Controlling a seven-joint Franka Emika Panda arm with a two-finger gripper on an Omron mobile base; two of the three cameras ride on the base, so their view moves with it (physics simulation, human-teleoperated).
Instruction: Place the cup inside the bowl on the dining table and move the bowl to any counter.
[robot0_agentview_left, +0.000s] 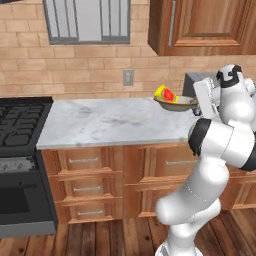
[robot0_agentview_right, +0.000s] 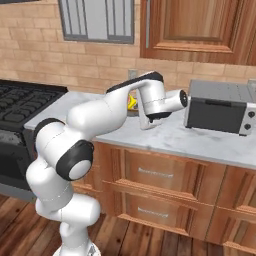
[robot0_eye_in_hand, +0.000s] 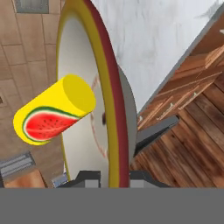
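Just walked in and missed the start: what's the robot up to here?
The arm is holding the bowl by its rim, gripper shut on it, just over the counter by the brick wall. The cup sits inside the bowl. A toaster oven stands nearby.

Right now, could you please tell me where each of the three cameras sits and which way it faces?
Left base view: behind the arm's left, facing the counter, stove and brick wall; the white arm rises lower right, holding the bowl with the cup.
Right base view: behind the arm's right, facing the same counter and a toaster oven; the arm rises lower left.
Hand view: on the hand, looking along the pincer at the bowl's rim.
Shared: counter, bowl, cup.
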